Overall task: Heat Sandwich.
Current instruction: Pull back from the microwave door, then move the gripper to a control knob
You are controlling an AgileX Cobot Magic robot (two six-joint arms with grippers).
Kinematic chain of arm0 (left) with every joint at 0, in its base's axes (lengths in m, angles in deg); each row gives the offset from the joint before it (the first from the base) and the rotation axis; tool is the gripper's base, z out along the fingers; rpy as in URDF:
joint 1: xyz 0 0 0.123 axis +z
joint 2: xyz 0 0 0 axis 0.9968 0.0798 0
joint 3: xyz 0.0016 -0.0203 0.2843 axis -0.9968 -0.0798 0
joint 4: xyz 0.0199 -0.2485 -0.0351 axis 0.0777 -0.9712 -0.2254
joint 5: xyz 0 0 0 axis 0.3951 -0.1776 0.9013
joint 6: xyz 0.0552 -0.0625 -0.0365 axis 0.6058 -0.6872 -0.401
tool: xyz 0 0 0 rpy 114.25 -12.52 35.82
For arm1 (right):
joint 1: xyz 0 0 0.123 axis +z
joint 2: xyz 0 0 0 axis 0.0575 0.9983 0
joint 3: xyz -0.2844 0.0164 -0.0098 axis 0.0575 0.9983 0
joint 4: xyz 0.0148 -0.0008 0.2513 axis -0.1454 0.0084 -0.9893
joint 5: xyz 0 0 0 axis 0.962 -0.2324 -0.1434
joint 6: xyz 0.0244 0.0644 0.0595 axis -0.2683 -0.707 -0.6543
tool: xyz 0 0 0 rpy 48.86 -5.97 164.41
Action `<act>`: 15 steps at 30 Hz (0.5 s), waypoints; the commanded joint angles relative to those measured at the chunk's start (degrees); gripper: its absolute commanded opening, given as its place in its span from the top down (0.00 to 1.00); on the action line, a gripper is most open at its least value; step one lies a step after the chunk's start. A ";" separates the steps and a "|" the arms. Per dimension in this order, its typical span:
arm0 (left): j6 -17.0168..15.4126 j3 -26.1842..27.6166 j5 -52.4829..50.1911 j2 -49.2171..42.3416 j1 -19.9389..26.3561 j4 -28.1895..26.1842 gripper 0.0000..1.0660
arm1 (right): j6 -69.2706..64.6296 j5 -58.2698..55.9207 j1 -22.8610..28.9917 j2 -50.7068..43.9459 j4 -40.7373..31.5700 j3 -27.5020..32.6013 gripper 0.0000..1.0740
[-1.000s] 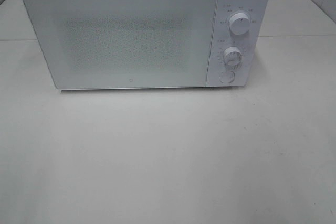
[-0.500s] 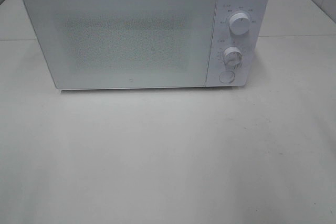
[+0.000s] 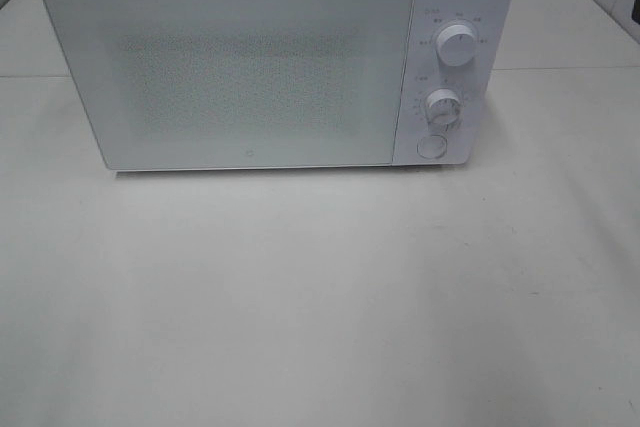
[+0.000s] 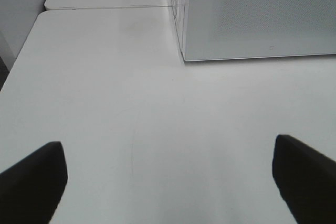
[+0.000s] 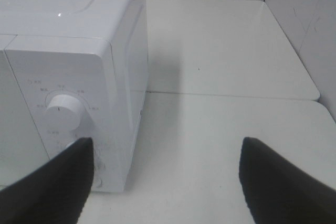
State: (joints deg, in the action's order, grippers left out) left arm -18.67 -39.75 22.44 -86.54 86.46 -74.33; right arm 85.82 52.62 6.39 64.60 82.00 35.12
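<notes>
The sandwich is out of view in every frame. A white microwave [image 3: 240, 67] stands at the back of the table with its door shut. On its right panel are an upper knob [image 3: 457, 47], a lower knob [image 3: 442, 105] and a round button [image 3: 431, 146]. My left gripper [image 4: 169, 184] is open over bare table, in front of the microwave's [image 4: 262, 14] left front corner, and holds nothing. My right gripper [image 5: 168, 182] is open and empty well short of the microwave, out to the right of its panel.
The white table [image 3: 320, 297] stretches in front of the microwave. A seam [image 5: 231, 96] runs across the table to the right of the microwave. Tiled walls [image 5: 310, 19] close off the back and right.
A small dark shape has appeared at the right edge of the exterior high view. The microwave has not moved.
</notes>
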 commanded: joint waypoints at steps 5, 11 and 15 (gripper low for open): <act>-0.34 -0.23 0.00 -1.60 0.17 -0.17 0.03 | -0.52 12.72 -0.23 7.28 0.29 1.09 0.30; -0.34 -0.23 0.00 -1.60 0.17 -0.17 0.03 | -0.29 28.48 -0.23 12.66 -0.63 6.65 0.30; -0.34 -0.23 0.00 -1.60 0.17 -0.17 0.03 | 1.78 35.12 1.26 15.24 -4.35 10.03 0.30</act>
State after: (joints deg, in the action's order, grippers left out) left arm -18.67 -39.75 22.44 -86.54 86.46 -74.33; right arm 86.51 83.91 6.96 79.32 78.91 44.29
